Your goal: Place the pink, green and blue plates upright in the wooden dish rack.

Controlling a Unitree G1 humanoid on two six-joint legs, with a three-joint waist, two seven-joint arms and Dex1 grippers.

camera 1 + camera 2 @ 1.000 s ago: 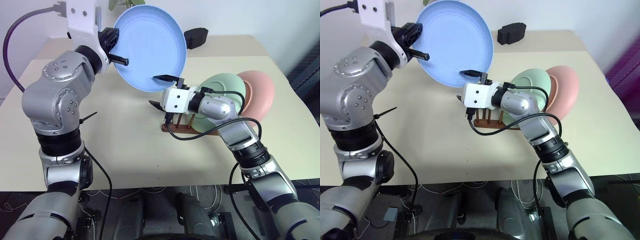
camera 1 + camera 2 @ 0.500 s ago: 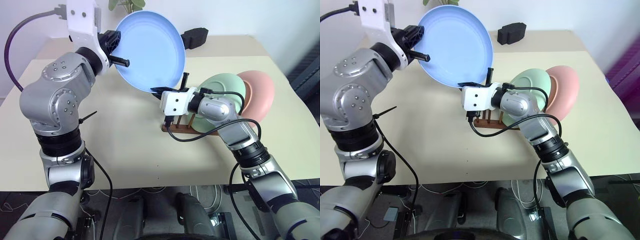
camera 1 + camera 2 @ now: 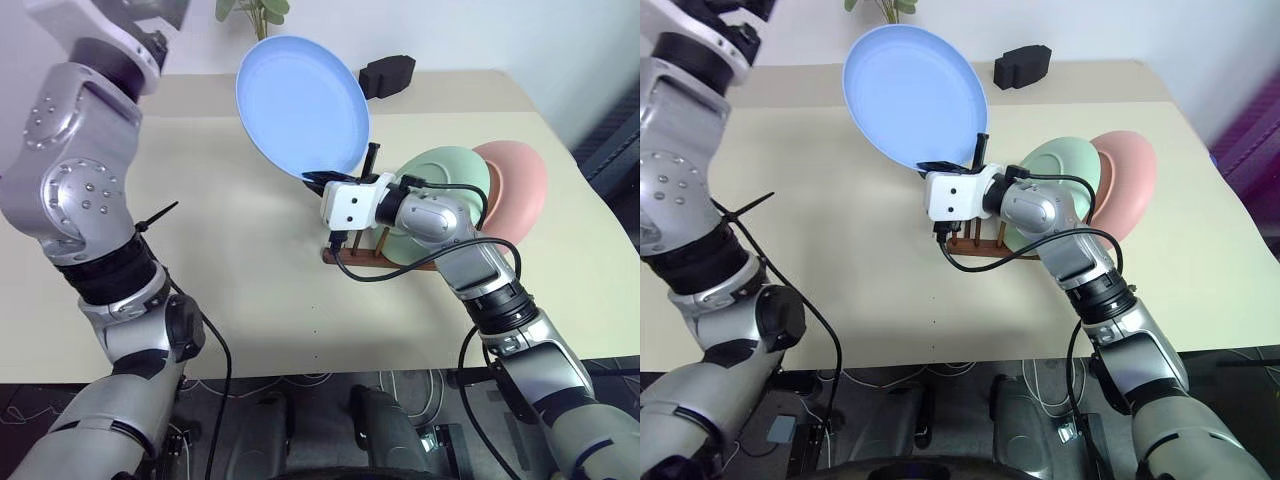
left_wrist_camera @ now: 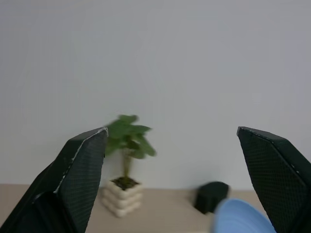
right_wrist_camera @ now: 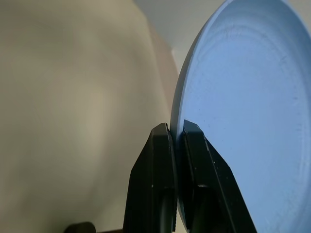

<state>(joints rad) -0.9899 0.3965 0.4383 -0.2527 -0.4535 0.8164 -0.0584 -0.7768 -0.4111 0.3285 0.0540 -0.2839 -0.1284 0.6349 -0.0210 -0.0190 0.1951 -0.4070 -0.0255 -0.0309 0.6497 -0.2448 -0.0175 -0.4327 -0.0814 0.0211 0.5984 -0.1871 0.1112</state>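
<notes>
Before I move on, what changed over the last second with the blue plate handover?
The left gripper let go of the blue plate, opened wide and pulled up and away to the robot's left. The right gripper closed on the plate's lower rim and now holds it alone. The plate stayed tilted in the air to the left of the wooden dish rack; the green plate and pink plate stayed in the rack.

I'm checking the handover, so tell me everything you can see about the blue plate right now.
The blue plate is round, shallow and light blue with a matte, smooth look and a raised rim. It is held up in the air, tilted on edge above the table, its hollow face toward the camera. The right tool is shut on its lower rim, one finger on each face. Nothing else touches it. It hangs to the left of the wooden rack and the green plate already standing there.
</notes>
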